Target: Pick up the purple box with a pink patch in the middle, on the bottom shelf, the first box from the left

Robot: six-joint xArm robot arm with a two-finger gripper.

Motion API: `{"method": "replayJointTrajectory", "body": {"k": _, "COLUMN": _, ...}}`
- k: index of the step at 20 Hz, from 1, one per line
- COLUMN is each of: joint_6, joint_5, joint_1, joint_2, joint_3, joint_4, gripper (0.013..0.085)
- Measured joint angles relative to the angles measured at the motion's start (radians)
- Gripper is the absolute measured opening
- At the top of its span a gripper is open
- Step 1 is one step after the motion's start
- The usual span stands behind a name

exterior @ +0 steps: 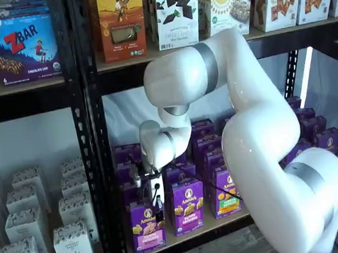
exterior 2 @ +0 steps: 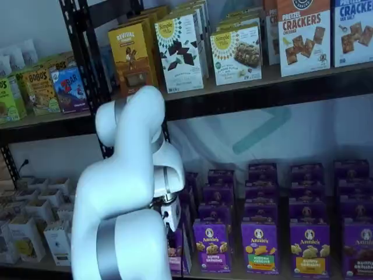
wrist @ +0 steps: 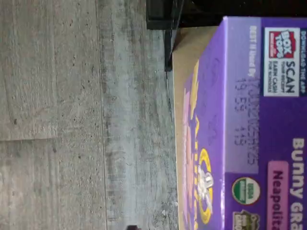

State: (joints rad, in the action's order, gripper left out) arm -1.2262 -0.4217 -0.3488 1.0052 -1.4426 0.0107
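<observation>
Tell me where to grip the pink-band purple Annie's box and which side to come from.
Grip the purple box across its front and back faces near the top, coming down from above and in front: it stands upright at the front edge of the bottom shelf, with a neighbouring carton close beside it.

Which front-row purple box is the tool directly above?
The purple box at the row's left end, pink band on its front; the tool hangs over it. Its neighbours carry violet and green bands.

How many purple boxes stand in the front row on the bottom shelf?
5: the purple box beside the arm, four neighbours rightward; others may be hidden.
</observation>
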Motion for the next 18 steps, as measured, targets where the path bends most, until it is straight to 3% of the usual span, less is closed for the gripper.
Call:
{"method": "replayJointTrajectory", "body": {"k": 4, "joint_6": 0.005, "joint_5": 0.005, "joint_1": -0.001, "joint_2": 0.001, "joint_3": 0.002, "joint_4": -0.005, "gripper": 0.0690}}
{"method": "replayJointTrajectory", "body": {"k": 6, "joint_6": 0.005, "joint_5": 0.000, "joint_1": -0.002, "joint_2": 0.001, "joint_3": 0.002, "joint_4": -0.004, "gripper": 0.0610}}
{"method": "replayJointTrajectory", "body": {"k": 16, "joint_6": 0.013, "joint_5": 0.009, "joint_1": -0.005, "joint_2": 0.005, "joint_3": 0.000, "joint_4": -0.010, "gripper": 0.0610}}
{"method": "replayJointTrajectory", "body": {"k": 18, "joint_6": 0.006, "joint_5": 0.007, "joint_1": -0.005, "joint_2": 0.006, "joint_3": -0.002, "joint_4": -0.001, "gripper": 0.0570}}
